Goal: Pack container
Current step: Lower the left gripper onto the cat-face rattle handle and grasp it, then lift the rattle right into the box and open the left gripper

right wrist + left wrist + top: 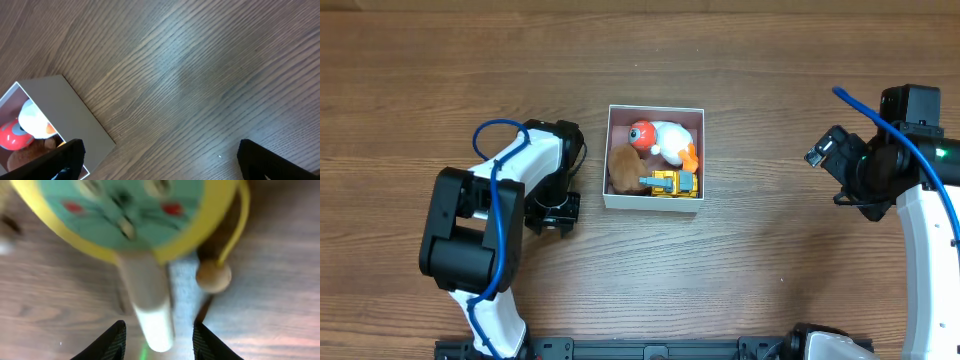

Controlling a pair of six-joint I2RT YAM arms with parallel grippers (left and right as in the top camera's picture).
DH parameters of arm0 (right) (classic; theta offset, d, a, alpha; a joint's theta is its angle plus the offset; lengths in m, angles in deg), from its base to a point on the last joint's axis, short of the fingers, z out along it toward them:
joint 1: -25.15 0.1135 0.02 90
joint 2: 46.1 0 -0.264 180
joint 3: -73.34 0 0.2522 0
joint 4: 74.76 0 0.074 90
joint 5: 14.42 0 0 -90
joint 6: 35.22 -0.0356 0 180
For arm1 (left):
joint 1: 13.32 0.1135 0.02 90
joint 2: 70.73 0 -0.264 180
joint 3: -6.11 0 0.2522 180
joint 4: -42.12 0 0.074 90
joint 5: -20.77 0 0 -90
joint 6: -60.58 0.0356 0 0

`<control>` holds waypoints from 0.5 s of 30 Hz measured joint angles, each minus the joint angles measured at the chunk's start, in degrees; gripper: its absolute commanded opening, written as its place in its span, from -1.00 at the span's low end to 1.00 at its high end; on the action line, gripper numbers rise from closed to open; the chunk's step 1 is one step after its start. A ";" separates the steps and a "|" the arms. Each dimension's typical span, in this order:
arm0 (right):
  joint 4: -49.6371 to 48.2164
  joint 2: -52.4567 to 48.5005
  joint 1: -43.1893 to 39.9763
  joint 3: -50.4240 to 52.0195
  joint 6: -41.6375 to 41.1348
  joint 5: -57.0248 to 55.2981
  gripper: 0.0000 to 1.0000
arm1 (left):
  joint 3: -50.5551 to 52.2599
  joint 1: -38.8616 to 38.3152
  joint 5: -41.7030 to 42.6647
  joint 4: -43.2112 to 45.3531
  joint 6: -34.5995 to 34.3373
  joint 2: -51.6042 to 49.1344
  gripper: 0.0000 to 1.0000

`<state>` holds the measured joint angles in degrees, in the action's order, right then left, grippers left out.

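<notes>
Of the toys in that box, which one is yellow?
The small toy truck at the box's bottom-right corner in the overhead view; the others are a white-and-red bird and a brown furry toy.

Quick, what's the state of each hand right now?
Left hand: open, straddling a toy's white handle, not clamped on it.
Right hand: open, empty, above the table.

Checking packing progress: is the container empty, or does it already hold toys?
Partly filled. The container holds a white-and-red bird toy, a brown toy and a yellow toy vehicle.
</notes>
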<state>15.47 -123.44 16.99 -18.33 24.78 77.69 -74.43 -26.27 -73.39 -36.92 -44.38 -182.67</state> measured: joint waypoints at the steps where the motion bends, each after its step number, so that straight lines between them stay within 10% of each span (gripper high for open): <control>1: 0.07 0.00 0.00 0.00 0.04 0.02 1.00 | 0.00 0.22 -0.04 0.66 -0.15 0.22 -0.14; 15: 0.24 0.00 0.00 0.00 0.04 -0.26 1.00 | -0.07 0.61 -0.26 4.66 -3.50 1.20 -0.92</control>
<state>15.71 -123.44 16.99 -18.33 24.82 77.42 -74.50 -25.66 -73.65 -32.26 -47.88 -181.47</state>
